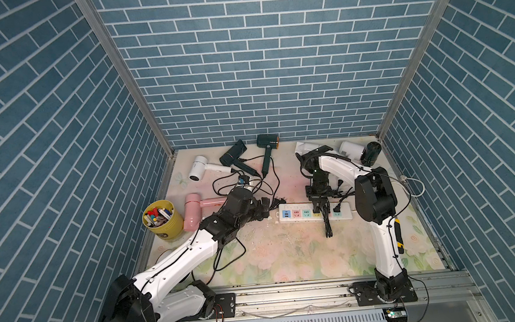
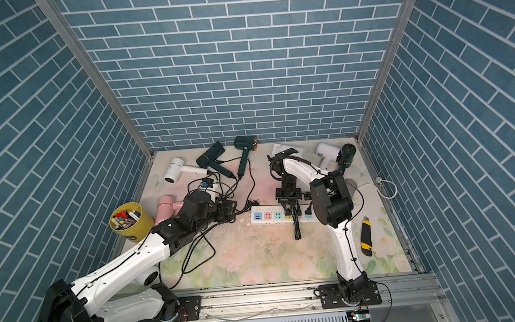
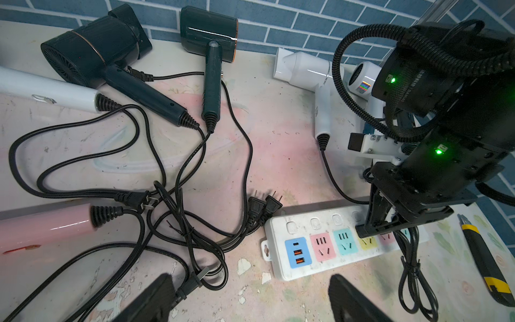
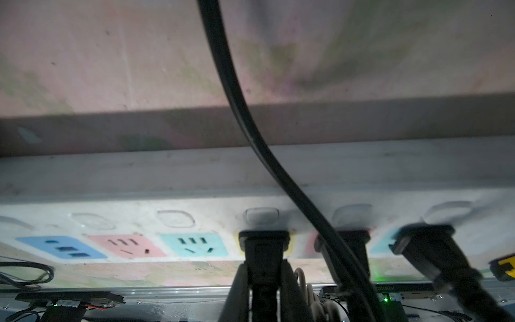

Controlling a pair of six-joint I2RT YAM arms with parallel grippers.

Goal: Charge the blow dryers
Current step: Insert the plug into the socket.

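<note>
Right gripper (image 4: 262,264) clamped on plug (image 4: 263,242) at power strip (image 3: 278,267); left gripper (image 3: 250,281) spread wide, empty. Blow dryers (image 1: 267,142) lie along worktop (image 1: 288,253) rear. Plug looks rigid, light; cord (image 3: 412,278) limp, tangle-prone. I'd pinch plug's flat sides.

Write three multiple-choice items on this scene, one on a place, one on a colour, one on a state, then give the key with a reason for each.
1. Where on the table does the yellow cup stand?
A) left edge, beside the pink blow dryer
B) right edge
C) middle

2. What colour is the socket of the plug that the right gripper grips?
A) blue
B) yellow
C) white

3. How is the left gripper?
A) shut on the pink blow dryer
B) shut on the yellow cup
C) open

Key: 1 A, both top views show them side by side. 2 B, yellow shows around the plug. 3 C, its fingers stand wide apart.
</note>
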